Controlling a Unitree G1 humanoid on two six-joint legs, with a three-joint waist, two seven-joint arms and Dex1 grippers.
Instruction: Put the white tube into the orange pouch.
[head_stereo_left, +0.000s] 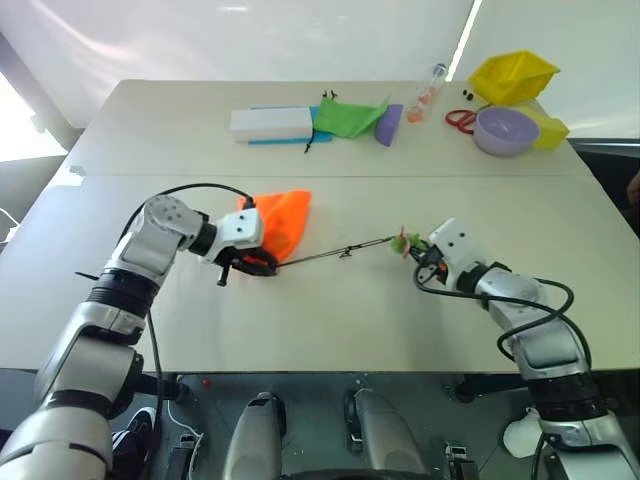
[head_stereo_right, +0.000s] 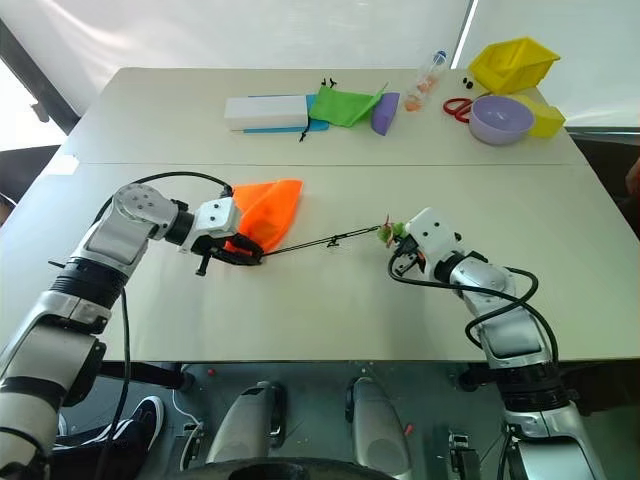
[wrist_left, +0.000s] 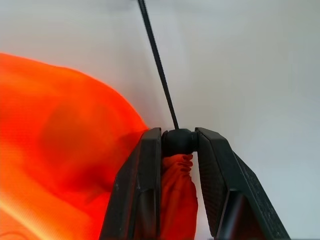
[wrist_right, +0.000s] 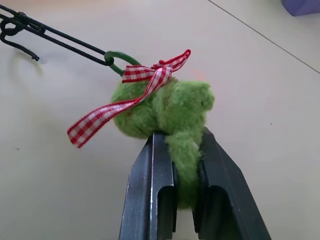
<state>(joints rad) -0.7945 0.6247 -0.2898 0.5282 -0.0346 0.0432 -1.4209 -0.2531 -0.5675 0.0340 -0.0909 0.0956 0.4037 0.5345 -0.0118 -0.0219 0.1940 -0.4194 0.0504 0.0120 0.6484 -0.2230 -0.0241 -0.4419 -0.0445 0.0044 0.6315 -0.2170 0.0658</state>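
**Cord stretched taut across the open table**

The beige table (head_stereo_left: 330, 310) lay bare around both arms, its clutter along the far edge. The orange pouch (head_stereo_left: 283, 222) sat left of centre, gathered neck toward the robot. The left gripper (wrist_left: 177, 150) pinched that neck; the right gripper (wrist_right: 186, 165) clamped the green plush charm. The dark cord (head_stereo_left: 335, 251) ran straight between them. Far back lay a white box (head_stereo_left: 271, 123) and a green pouch (head_stereo_left: 348, 116).

Pale table (head_stereo_left: 400, 330), bright white backdrop behind.
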